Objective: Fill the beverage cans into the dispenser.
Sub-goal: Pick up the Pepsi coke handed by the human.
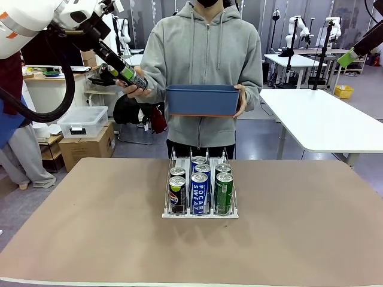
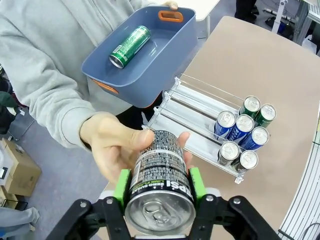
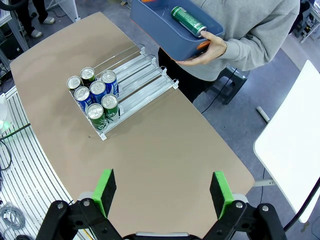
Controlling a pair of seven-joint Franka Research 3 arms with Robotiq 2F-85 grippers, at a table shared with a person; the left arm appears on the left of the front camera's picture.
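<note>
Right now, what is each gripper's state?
Left gripper: closed on the black can, which the person's hand also holds.
Right gripper: open, empty.

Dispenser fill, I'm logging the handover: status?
Left gripper shut on black can, person's hand also on it. Right gripper open, high over table. Dispenser holds seven cans; nothing blocking.

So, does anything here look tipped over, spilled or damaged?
Nothing is spilled or damaged. The seven cans in the dispenser stand upright. Only the green can lies on its side in the bin that the person holds, which seems normal for a can waiting to be loaded.
</note>
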